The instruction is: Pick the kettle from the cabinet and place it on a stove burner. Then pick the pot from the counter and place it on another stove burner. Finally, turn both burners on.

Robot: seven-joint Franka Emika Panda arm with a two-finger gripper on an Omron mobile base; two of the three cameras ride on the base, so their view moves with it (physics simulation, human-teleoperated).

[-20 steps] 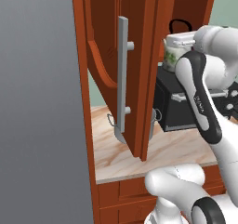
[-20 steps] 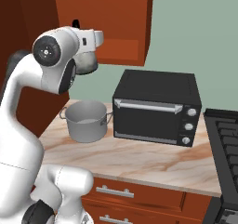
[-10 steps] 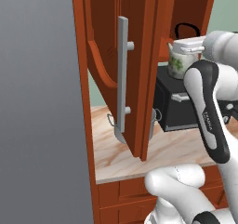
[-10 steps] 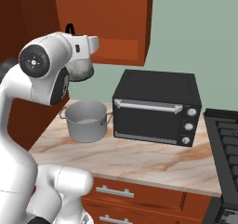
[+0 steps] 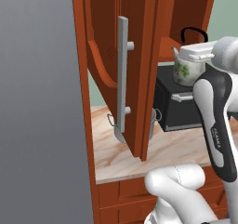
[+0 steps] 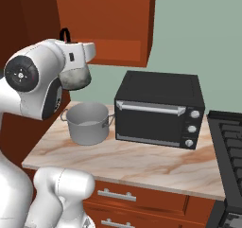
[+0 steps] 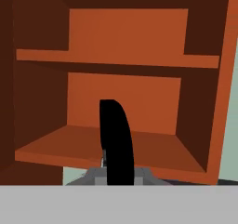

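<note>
The cream-white kettle [image 5: 188, 71] with green leaf print hangs in the air just outside the open cabinet [image 5: 139, 56], above the counter [image 6: 142, 161]. My gripper [image 7: 116, 166] is shut on its thin black arched handle [image 7: 115, 135], which rises up the middle of the hand view in front of the bare cabinet shelves [image 7: 125, 32]. From the right base camera the kettle [image 6: 75, 78] sits under my white hand, directly over the grey pot [image 6: 87, 123]. The pot stands on the counter left of the toaster oven. The stove grates [image 6: 231, 146] show at the right edge.
A black toaster oven [image 6: 158, 109] stands on the counter between the pot and the stove. The open cabinet door with its long grey bar handle [image 5: 122, 79] swings out over the counter and hides most of the pot [image 5: 152, 124]. A grey wall [image 5: 42, 102] closes the left side.
The kettle, held in my gripper, has come further out of the cabinet and dropped a little, drifting right in the left base view. The pot and oven have not moved.
</note>
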